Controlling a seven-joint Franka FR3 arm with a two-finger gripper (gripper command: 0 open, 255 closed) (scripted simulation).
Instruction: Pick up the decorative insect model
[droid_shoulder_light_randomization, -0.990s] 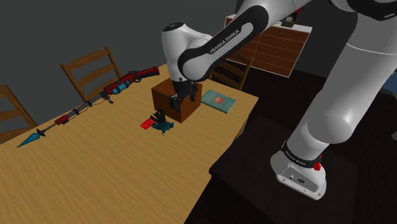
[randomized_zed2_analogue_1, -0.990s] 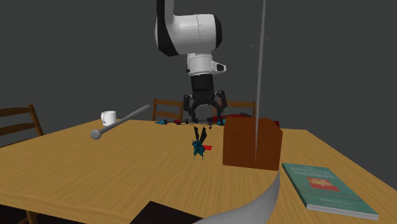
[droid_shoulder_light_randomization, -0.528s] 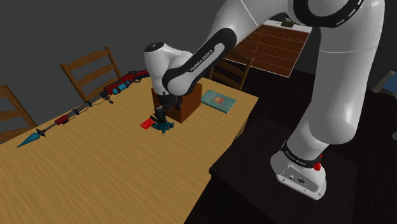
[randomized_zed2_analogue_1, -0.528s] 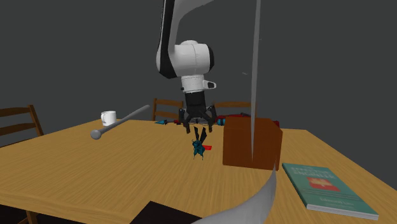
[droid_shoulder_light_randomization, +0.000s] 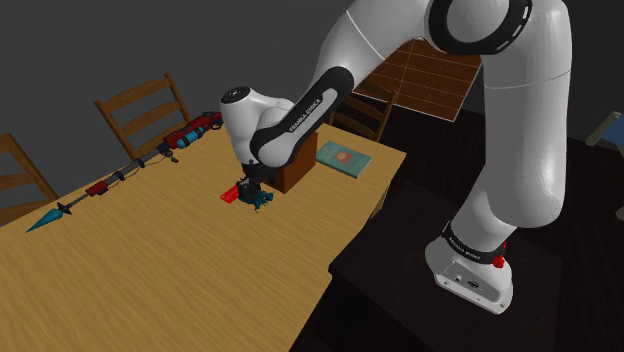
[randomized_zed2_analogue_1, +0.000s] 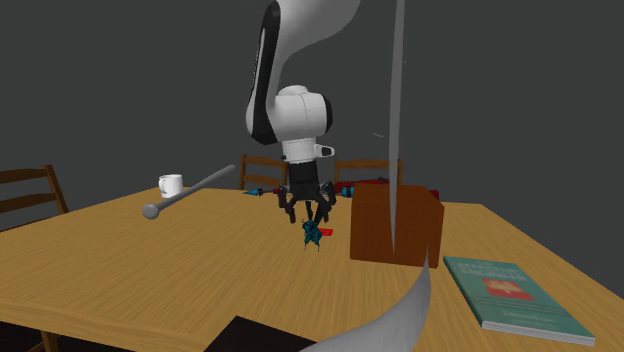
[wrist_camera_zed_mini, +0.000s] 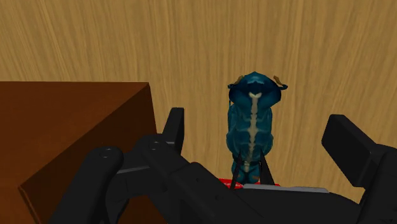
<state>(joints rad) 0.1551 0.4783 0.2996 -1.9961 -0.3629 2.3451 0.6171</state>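
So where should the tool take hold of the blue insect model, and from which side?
Grip the insect model at its narrow middle, across its width, from above: its long body lies between the fingers of the open tool, the brown box beside one.

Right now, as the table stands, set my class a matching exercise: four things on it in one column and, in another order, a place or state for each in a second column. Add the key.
Things
1. insect model
2. brown box
3. book
4. mug

Places or states
a. white, close to a grey rod
b. lying flat, towards the second exterior view's right
c. inside the open pincer, touching neither side
d. standing right next to the insect model

Pairs: 1-c, 2-d, 3-b, 4-a
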